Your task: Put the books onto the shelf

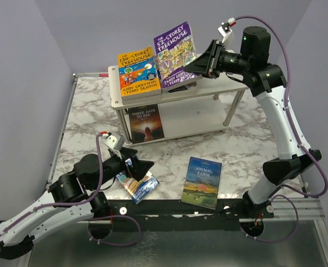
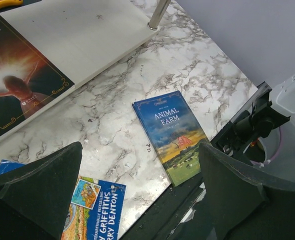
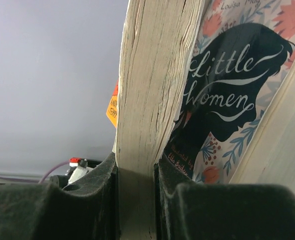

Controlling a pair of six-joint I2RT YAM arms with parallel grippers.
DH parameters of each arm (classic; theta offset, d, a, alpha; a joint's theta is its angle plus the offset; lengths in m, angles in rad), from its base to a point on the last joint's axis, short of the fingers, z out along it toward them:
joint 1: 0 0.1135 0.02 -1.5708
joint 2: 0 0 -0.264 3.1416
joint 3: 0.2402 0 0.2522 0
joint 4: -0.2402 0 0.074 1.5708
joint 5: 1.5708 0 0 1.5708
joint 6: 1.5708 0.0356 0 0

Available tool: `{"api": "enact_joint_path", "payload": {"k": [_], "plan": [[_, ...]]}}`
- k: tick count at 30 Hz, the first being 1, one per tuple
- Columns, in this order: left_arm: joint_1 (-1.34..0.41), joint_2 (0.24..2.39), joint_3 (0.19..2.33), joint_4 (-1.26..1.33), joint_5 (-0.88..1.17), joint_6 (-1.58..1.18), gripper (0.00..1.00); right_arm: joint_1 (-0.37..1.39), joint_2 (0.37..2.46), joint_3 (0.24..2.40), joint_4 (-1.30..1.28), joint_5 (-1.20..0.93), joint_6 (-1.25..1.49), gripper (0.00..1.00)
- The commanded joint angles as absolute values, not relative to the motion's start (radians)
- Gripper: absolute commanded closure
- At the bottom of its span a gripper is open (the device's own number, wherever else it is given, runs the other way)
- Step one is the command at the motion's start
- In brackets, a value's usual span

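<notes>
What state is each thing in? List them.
left fingers: open, above blue Treehouse book
right fingers: shut on purple Treehouse book
purple Treehouse book: tilted over shelf top
orange Treehouse book: lying on shelf top
Little Women: beside held book, partly hidden
Three Days to See: flat, lower board
Animal Farm: flat on table
blue Treehouse book: flat on table

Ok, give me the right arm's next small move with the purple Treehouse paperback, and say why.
Probably lower the purple "52-Storey Treehouse" paperback until it lies flat. The right gripper is shut on its page edge, and the book stands tilted above the pale whitewashed shelf's top board, close to the floral "Little Women" paperback and beside the orange Treehouse paperback.
</notes>
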State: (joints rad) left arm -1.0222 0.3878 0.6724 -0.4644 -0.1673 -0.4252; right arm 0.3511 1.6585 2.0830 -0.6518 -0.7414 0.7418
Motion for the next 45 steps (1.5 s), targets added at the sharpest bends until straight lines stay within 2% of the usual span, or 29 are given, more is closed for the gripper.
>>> {"api": "enact_joint_path", "payload": {"k": [1,8,12,17,20,25,29,45], "plan": [[-1.021,0.375,0.662,-0.448,-0.155,-0.414,0.01,0.342,1.675,2.052,-0.578,-0.835,0.781,0.99],[-1.021,0.372,0.662,-0.448,-0.155,-0.413,0.01,0.339,1.669,1.957,-0.523,-0.827,0.818,0.99],[-1.020,0.365,0.661,-0.448,-0.158,-0.414,0.01,0.339,1.670,1.928,-0.508,-0.833,0.824,0.92],[-1.021,0.367,0.661,-0.448,-0.156,-0.415,0.01,0.339,1.672,1.926,-0.519,-0.818,0.811,0.77],[-1.020,0.368,0.660,-0.448,-0.155,-0.414,0.01,0.335,1.674,1.928,-0.527,-0.809,0.805,0.72],[-1.020,0.369,0.660,-0.448,-0.154,-0.415,0.01,0.331,1.668,1.934,-0.561,-0.763,0.771,0.51],[-1.020,0.371,0.660,-0.448,-0.155,-0.415,0.01,0.330,1.659,1.941,-0.586,-0.735,0.739,0.44],[-1.020,0.369,0.660,-0.448,-0.153,-0.412,0.01,0.330,1.607,2.055,-0.802,-0.453,0.507,0.33]]}}
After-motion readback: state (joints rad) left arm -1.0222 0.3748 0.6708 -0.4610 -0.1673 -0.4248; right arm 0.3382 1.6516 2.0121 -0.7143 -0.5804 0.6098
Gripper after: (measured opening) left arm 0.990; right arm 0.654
